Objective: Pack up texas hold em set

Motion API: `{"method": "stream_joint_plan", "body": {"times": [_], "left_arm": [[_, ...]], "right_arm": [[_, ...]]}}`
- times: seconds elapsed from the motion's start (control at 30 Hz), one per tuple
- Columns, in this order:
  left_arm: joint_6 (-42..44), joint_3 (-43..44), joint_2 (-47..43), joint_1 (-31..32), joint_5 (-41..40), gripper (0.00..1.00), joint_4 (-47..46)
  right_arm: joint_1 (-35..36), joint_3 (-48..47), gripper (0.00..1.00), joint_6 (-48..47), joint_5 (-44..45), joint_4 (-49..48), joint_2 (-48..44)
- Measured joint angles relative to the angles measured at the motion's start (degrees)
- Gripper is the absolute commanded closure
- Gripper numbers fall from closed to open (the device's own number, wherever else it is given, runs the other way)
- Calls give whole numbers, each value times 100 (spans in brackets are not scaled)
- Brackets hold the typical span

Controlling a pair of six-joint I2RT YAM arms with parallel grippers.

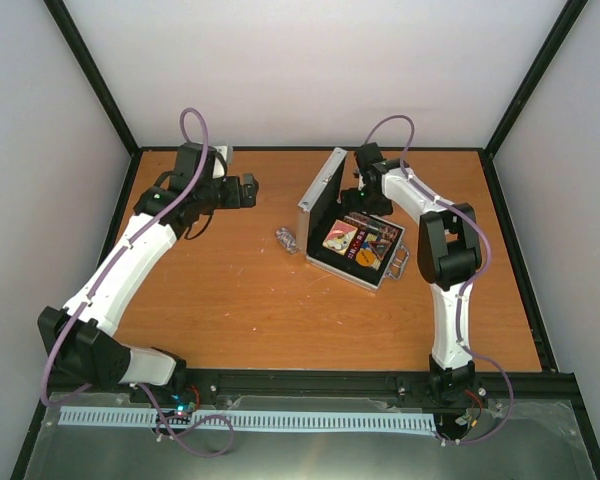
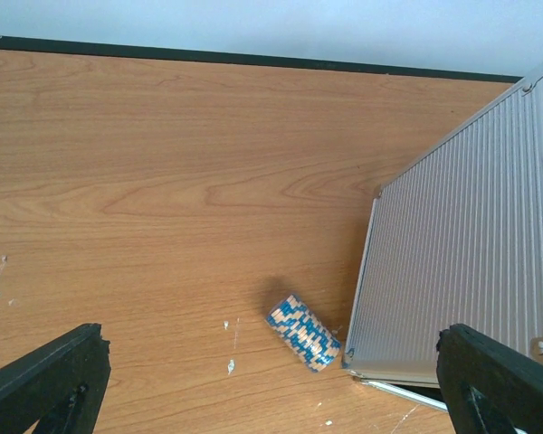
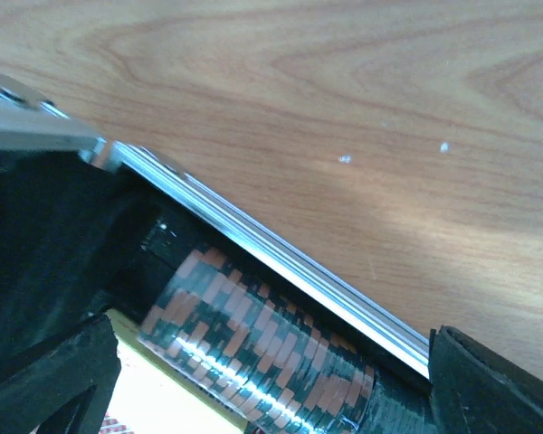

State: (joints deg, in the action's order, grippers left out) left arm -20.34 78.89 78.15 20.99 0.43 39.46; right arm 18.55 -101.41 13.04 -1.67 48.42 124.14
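Note:
The silver case (image 1: 358, 252) lies open mid-table, its ribbed lid (image 1: 320, 193) standing upright on the left side. Inside are a colourful card deck (image 1: 341, 238) and a dark, orange-striped chip stack (image 3: 271, 353) lying along the rim (image 3: 281, 255). A blue-and-white chip stack (image 2: 303, 333) lies on its side on the table just left of the lid (image 2: 471, 262); it also shows in the top view (image 1: 285, 240). My right gripper (image 1: 365, 203) hovers open over the case's back edge, straddling the dark stack. My left gripper (image 1: 248, 190) is open and empty, left of the lid.
The case's handle (image 1: 400, 263) sticks out on the near right side. The wooden table (image 1: 230, 300) is bounded by black frame posts and white walls. A black rail (image 1: 380, 385) carries the arm bases at the near edge.

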Motion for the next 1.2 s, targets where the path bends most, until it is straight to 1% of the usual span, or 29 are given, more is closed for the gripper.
{"method": "stream_joint_plan", "body": {"times": [0.13, 0.3, 0.43, 0.53, 0.67, 0.77, 0.83, 0.87, 0.93, 1.0, 1.1, 1.2], "left_arm": [[-96, 0, -26, 0, -2, 0, 7], [-385, -2, -28, 0, 44, 0, 63], [-520, -118, 13, 0, 162, 1, 68], [-439, -245, 238, -2, 267, 3, -11], [26, -610, 643, -9, 535, 3, -407], [621, -920, 990, -11, 1064, 3, -846], [1064, -1080, 1213, -11, 1528, 9, -1182], [1255, -1145, 1305, -11, 1720, 10, -1320], [1657, -1318, 1453, -11, 2046, 10, -1648], [2046, -1670, 1495, -11, 2310, 10, -2111], [2422, -2155, 1491, -11, 2529, 8, -2667], [2706, -2457, 1502, -9, 2601, 9, -3071]], "right_arm": [[-42, -212, 6, -90, -186, 59, -59], [-96, -208, 6, -155, -422, 48, -501], [-212, 57, 6, -164, -584, -92, -1086], [-337, 437, 6, -162, -654, -214, -1534], [-522, 1198, 5, -138, -708, -339, -2109], [-684, 1805, 6, -118, -765, -396, -2463], [-780, 2087, 6, -118, -807, -404, -2599], [-822, 2190, 6, -118, -822, -396, -2647], [-881, 2280, 6, -122, -826, -369, -2695], [-918, 2282, 5, -131, -826, -356, -2719], [-942, 2247, 5, -162, -824, -321, -2745], [-970, 2151, 5, -179, -822, -260, -2745]]}}
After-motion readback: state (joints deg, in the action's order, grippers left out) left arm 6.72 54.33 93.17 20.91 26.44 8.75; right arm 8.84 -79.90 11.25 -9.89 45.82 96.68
